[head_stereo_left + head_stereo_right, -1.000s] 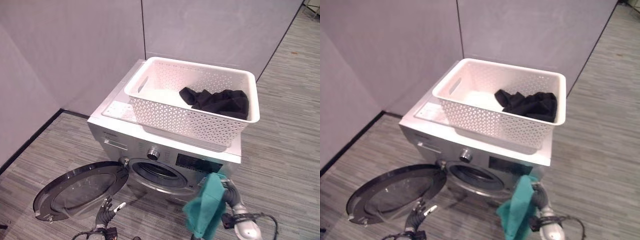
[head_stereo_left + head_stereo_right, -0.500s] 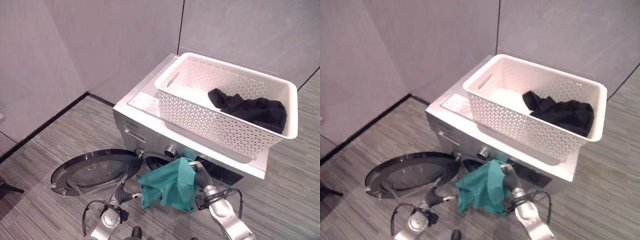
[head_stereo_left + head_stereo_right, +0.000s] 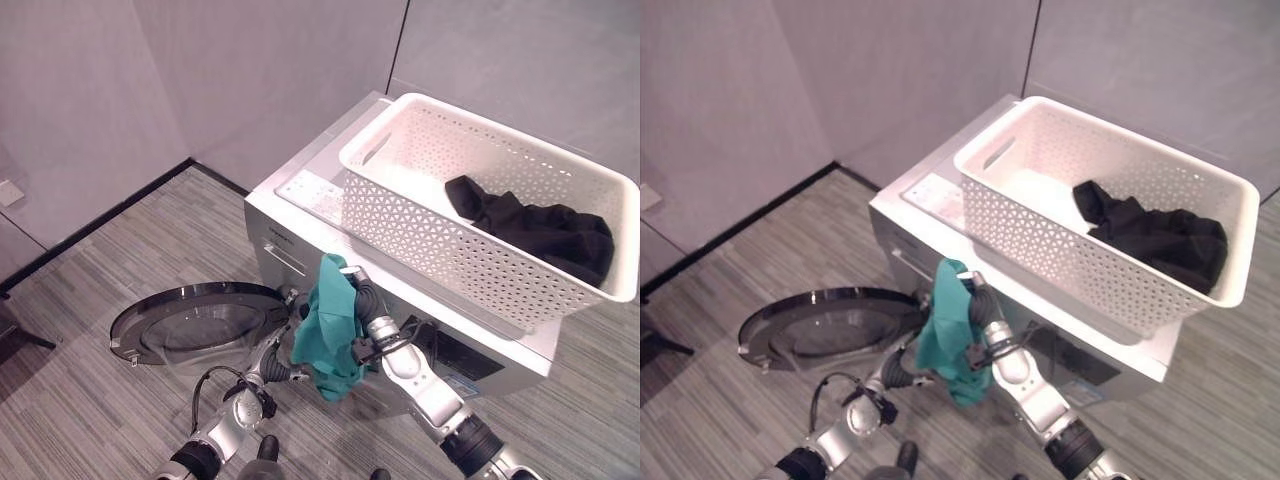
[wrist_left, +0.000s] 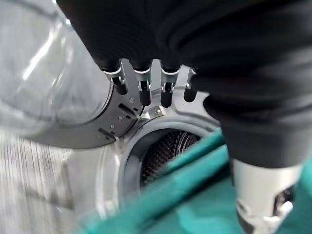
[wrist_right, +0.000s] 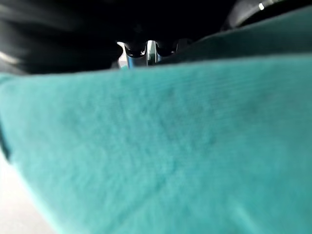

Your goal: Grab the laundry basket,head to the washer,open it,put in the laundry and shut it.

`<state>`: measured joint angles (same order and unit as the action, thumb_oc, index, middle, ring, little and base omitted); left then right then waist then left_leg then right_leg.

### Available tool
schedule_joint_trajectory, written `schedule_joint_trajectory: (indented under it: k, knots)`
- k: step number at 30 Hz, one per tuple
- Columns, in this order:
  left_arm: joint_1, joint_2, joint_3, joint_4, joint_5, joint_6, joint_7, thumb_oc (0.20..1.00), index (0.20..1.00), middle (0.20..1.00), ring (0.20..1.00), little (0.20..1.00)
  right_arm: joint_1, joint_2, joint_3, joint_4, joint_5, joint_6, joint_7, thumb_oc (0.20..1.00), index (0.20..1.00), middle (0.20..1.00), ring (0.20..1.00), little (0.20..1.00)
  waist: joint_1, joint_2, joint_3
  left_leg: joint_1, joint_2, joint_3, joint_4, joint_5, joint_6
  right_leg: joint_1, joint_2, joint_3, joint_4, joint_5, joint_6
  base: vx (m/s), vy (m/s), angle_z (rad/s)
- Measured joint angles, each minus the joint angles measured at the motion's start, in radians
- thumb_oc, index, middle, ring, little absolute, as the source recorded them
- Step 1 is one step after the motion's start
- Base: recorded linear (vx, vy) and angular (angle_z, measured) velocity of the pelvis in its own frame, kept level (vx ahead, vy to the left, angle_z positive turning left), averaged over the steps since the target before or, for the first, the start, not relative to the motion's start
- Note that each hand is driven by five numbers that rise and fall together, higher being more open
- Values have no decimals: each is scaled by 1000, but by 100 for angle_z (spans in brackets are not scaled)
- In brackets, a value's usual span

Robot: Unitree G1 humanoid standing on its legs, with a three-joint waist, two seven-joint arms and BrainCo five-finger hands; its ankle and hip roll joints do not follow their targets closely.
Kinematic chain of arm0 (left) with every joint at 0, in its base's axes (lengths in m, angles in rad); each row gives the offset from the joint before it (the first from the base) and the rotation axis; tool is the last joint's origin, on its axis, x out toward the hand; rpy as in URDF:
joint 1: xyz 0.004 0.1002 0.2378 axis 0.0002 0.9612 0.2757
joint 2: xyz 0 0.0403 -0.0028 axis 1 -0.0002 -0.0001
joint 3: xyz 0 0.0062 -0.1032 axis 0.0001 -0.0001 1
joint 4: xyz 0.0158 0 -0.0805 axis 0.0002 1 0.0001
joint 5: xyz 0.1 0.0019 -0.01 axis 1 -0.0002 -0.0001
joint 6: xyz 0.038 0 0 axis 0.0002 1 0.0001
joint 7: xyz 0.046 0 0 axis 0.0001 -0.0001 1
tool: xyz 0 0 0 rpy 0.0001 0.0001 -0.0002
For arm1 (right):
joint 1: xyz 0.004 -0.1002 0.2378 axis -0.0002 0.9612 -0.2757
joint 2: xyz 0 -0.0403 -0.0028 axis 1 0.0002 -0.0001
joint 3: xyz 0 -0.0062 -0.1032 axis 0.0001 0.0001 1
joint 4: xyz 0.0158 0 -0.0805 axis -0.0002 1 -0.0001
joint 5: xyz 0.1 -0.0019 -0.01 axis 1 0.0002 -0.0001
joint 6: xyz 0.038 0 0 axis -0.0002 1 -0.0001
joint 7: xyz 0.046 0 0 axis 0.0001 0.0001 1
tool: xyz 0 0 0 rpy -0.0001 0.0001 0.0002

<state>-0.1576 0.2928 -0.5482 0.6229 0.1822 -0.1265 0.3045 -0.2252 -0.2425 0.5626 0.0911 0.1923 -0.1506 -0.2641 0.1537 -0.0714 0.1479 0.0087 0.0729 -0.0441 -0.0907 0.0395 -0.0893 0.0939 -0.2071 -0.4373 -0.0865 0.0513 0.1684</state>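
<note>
Washer (image 3: pixel 300 215) sat centre frame, silver front, white top; its round door (image 3: pixel 195 322) lay swung wide open at lower left of the eye views; white basket (image 3: pixel 420 225) rested on the washer's top at upper right, a black garment (image 3: pixel 540 228) lying in its right end; right hand (image 3: pixel 358 297) came in from lower right, raised in front of the washer's face just below the basket's near wall, fingers curled round a green cloth (image 3: pixel 328 330); the cloth hung down from that hand, draped over the drum opening area, not inside the drum as far as could be seen; right wrist view was mostly green cloth (image 5: pixel 161 146) pressed close to the camera; left hand (image 3: pixel 285 362) sat low at bottom centre, between door and washer front, fingers (image 4: pixel 141 90) fairly straight and holding nothing; left wrist view showed the drum opening (image 4: pixel 163 153) past those fingers, green cloth across the lower part.
</note>
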Motion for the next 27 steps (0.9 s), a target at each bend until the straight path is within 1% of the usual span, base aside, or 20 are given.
schedule_joint_trajectory:
  k: [3, 4, 6, 7, 9, 10, 12, 13, 14, 15, 17, 18, 21, 23, 24, 25, 27]
  knots:
    - [34, -31, 45, -68, -148, 5, -26, 1000, 1000, 1000, 1000, 1000, 4, 1, -17, -4, 31, 1, -3, 200, 200, 200, 200, 200, 0, -3, 4, -11, -3, -23, 0, 3, -3, 6, -1, -31, 0, -4, 2, -1, -10, 26]
    - [46, -33, 50, -92, -213, 6, -40, 1000, 1000, 1000, 1000, 1000, 3, 3, -22, -4, 32, 2, -6, 200, 200, 200, 200, 200, 4, -7, 10, -11, -4, -30, 0, 3, -3, 11, -1, -40, 0, -8, 3, -4, -17, 18]
    - [63, -31, 64, -130, -279, 8, -53, 1000, 1000, 1000, 1000, 1000, 8, 2, -31, -12, 32, 3, -7, 200, 200, 200, 200, 200, 17, -8, 14, -17, -4, -35, 0, 3, -4, 11, 0, -45, 0, -10, 3, -12, -33, 16]
    - [85, -23, 68, -191, -348, 9, -55, 1000, 1000, 1000, 1000, 1000, 12, -1, -40, -19, 33, 3, -12, 200, 200, 200, 200, 200, 24, -8, 16, -31, -7, -54, 6, 4, -5, 12, 1, -64, 0, -13, 5, -23, -31, 36]
    - [79, -22, 65, -234, -411, 6, -72, 1000, 1000, 1000, 1000, 1000, 13, -3, -64, -24, 37, 4, -20, 200, 200, 200, 200, 200, 28, -6, 19, -62, -12, -89, 19, 6, -8, 11, 0, -99, 0, -17, 6, -31, -29, 52]
    - [75, -20, 64, -253, -446, 5, -77, 1000, 1000, 1000, 1000, 1000, 6, 1, -74, -23, 50, 8, -25, 200, 200, 200, 200, 200, 55, -5, 31, -68, -13, -97, 21, 8, -9, 10, 3, -109, 0, -18, 5, 31, -75, 39]
    - [67, -15, 62, -261, -484, 6, -91, 1000, 1000, 1000, 1000, 1000, 5, 2, -75, -18, 50, 10, -38, 200, 200, 200, 200, 200, 57, -8, 42, -89, -17, -131, 24, 11, -12, 12, 3, -144, 0, -24, 6, 54, -76, 42]
    - [64, -12, 61, -263, -492, 6, -93, 1000, 1000, 1000, 1000, 1000, 5, 3, -72, -17, 49, 14, -40, 200, 200, 200, 200, 200, 59, -12, 45, -98, -17, -139, 26, 12, -13, 10, 5, -150, 0, -25, 6, 23, -29, 36]
    - [59, -3, 59, -268, -499, 6, -99, 1000, 1000, 1000, 1000, 1000, 3, 6, -72, -14, 49, 18, -39, 200, 200, 200, 200, 200, 77, -17, 58, -101, -19, -141, 32, 13, -14, 11, 6, -153, 0, -25, 5, 21, -12, 18]
    - [56, 6, 51, -280, -503, 7, -113, 1000, 1000, 1000, 1000, 1000, 5, 6, -69, -14, 49, 18, -36, 200, 200, 200, 200, 200, 81, -20, 65, -109, -23, -143, 39, 12, -14, 13, 10, -162, 0, -26, 5, 21, -9, 23]
    - [51, 19, 33, -303, -509, 6, -138, 1000, 1000, 1000, 1000, 1000, 11, 0, -69, -13, 50, 19, -30, 200, 200, 200, 200, 200, 78, -21, 68, -125, -26, -168, 43, 13, -14, 14, 11, -190, 0, -28, 5, 8, 1, 37]
    - [45, 21, 23, -304, -510, 7, -158, 1000, 1000, 1000, 1000, 1000, 11, -1, -67, -11, 50, 19, -14, 200, 200, 200, 200, 200, 84, -22, 71, -135, -31, -177, 49, 13, -14, 13, 8, -203, 0, -28, 5, 7, -2, 26]
    - [37, 30, 16, -303, -505, 8, -177, 1000, 1000, 1000, 1000, 1000, 8, 6, -36, -12, 75, 19, 17, 200, 200, 200, 200, 200, 94, -35, 77, -136, -35, -179, 51, 13, -14, 16, 7, -207, 0, -28, 5, 6, -12, 9]
    - [18, 47, -8, -303, -475, 8, -186, 1000, 1000, 1000, 1000, 1000, 9, 6, -12, -12, 115, 18, 38, 200, 200, 200, 200, 200, 93, -39, 79, -146, -36, -190, 54, 13, -14, 15, 9, -218, 0, -29, 5, 0, -19, 14]
    - [-2, 59, -29, -295, -430, 7, -191, 1000, 1000, 1000, 1000, 1000, 9, 9, -9, -11, 137, 16, 47, 200, 200, 200, 200, 200, 94, -39, 79, -151, -37, -195, 55, 14, -16, 14, 10, -226, 0, -29, 5, -7, -6, 17]
    - [-38, 78, -67, -282, -335, 6, -191, 1000, 1000, 1000, 1000, 1000, 8, 14, -5, -10, 171, 11, 56, 200, 200, 200, 200, 200, 96, -42, 81, -154, -36, -198, 54, 16, -19, 13, 12, -231, 0, -29, 5, -9, -8, 11]
    - [-73, 100, -101, -280, -248, 3, -191, 1000, 1000, 1000, 1000, 1000, 5, 15, 7, -10, 201, -5, 59, 200, 200, 200, 200, 200, 99, -50, 83, -154, -35, -197, 54, 16, -19, 13, 14, -231, 0, -30, 4, -4, -7, 2]
